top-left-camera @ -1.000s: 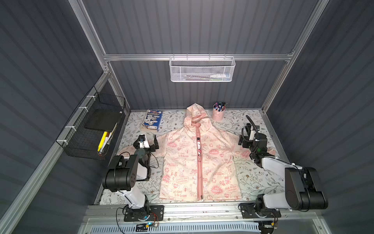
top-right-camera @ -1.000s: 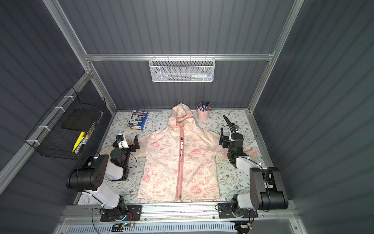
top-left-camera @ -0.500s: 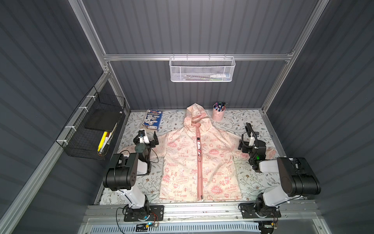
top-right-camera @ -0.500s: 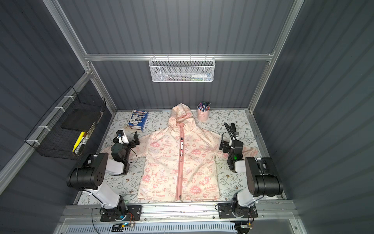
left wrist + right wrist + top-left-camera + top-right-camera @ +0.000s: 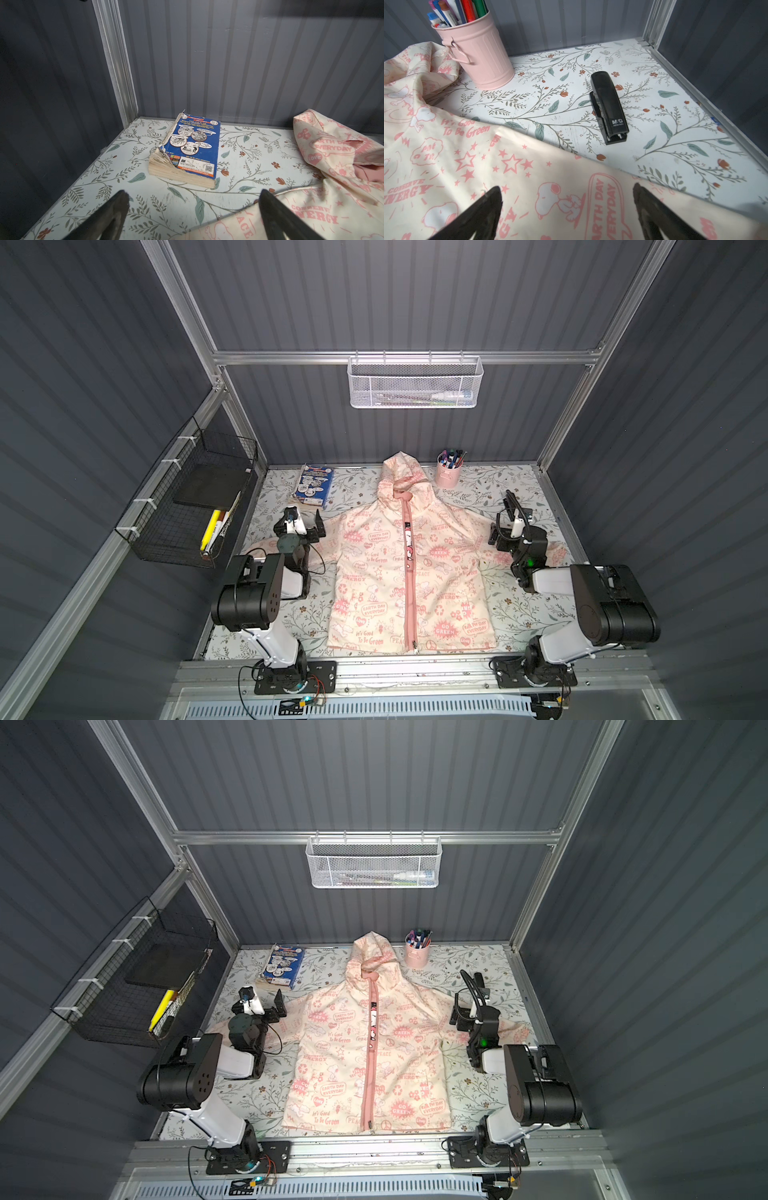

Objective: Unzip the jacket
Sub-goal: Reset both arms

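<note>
The cream jacket (image 5: 374,572) (image 5: 332,1052) with pink prints lies flat on its back in the middle of the table, hood toward the rear wall, sleeves spread. Its pink zipper (image 5: 409,572) (image 5: 371,1052) is shut from hem to collar. My left gripper (image 5: 305,522) (image 5: 264,1002) (image 5: 194,197) hovers open over the edge of one sleeve (image 5: 332,187), holding nothing. My right gripper (image 5: 502,518) (image 5: 465,998) (image 5: 566,192) stands open above the other sleeve (image 5: 467,166), also holding nothing.
A blue paperback (image 5: 312,489) (image 5: 193,149) lies at the back left. A pink pen cup (image 5: 449,470) (image 5: 475,56) stands beside the hood. A black stapler (image 5: 609,108) lies past the right sleeve. A black wire basket (image 5: 195,506) and a white mesh basket (image 5: 415,383) hang on the walls.
The left gripper has moved a little toward the back wall. The right arm's elbow has drawn back and its gripper shifted slightly. Both grippers stayed open; the jacket has not moved.
</note>
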Controlling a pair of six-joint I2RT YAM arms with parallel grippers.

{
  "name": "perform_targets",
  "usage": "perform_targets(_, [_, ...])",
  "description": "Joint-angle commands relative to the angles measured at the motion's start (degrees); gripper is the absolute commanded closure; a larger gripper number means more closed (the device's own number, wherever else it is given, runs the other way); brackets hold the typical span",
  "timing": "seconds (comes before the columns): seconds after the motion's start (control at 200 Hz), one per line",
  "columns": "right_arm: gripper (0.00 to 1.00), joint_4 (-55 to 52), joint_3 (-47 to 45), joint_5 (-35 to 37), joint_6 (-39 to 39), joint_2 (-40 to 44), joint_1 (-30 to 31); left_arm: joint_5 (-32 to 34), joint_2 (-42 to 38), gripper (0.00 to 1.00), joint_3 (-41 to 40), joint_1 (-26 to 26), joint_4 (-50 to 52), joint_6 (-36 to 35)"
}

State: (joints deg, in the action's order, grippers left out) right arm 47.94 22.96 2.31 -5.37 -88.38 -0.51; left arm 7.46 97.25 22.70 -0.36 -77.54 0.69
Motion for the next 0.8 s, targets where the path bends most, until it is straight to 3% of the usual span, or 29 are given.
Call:
perform_targets(0.0, [0.01, -0.6, 0.8, -0.9, 0.5, 0.5, -0.2, 0.4, -0.1, 0.01, 0.6, 0.2, 0.3, 0.7])
perform_targets(0.175, [0.01, 8.1, -4.2, -3.0, 1.2, 1.3, -0.4, 0.4, -0.1, 0.01, 0.5, 0.2, 0.3, 0.7])
perform_targets(0.305, [0.01, -3.1, 1.9, -1.2, 0.4, 0.6, -0.3, 0.4, -0.1, 0.01, 0.6, 0.2, 0.3, 0.7])
perform_targets(0.795, [0.01, -1.2, 1.1, -1.2, 0.8, 0.6, -0.1, -0.3, 0.2, 0.01, 1.2, 0.1, 1.1, 0.1])
